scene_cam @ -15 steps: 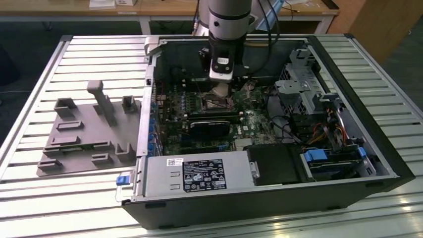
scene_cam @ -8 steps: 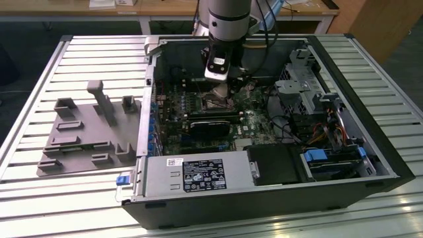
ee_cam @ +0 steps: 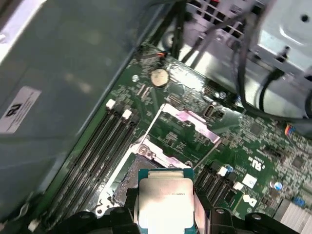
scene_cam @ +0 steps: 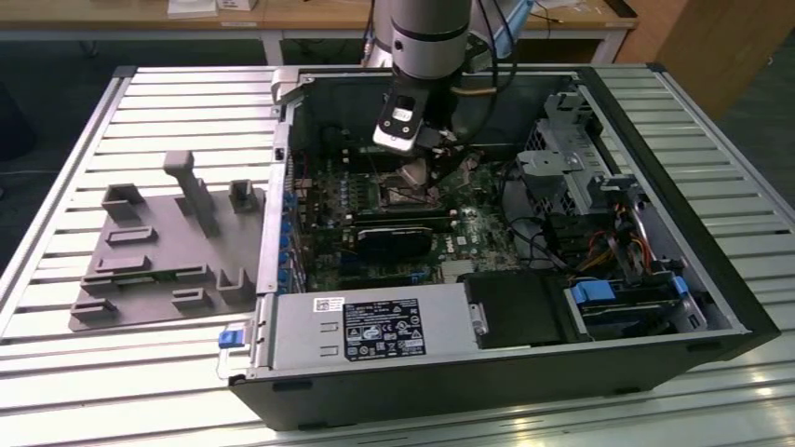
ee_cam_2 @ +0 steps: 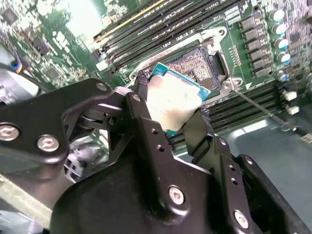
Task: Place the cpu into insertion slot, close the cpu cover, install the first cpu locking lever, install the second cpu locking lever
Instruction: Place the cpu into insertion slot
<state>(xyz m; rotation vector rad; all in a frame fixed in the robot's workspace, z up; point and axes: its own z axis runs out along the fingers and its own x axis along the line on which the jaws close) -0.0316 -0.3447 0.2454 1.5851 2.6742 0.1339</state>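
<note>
The arm [scene_cam: 429, 33] descends almost vertically from the upper edge of the exterior view into the open computer case [scene_cam: 522, 377]. The case lies on its side on a slatted metal surface [scene_cam: 112, 372]. The wrist section is a smooth silvery-grey cylinder. The gripper [ee_cam_2: 170, 103] below it is matt black, built of bolted, jointed links.

The gripper is clamped on the cpu [ee_cam_2: 176, 105], with black fingers [ee_cam_2: 146, 122] pressing against two opposite edges. The cpu is a flat square chip with a silvery-tan metal top and a green rim. It is held tilted, close over the socket [ee_cam_2: 207, 61], and is not yet seated in it. The socket is a dark square recess in the green circuit board.

In the first wrist view the cpu cover [ee_cam: 191, 118], a thin silvery frame with a square window, stands hinged open beyond the socket. A thin wire lever [ee_cam_2: 258, 108] lies beside the socket.
</note>
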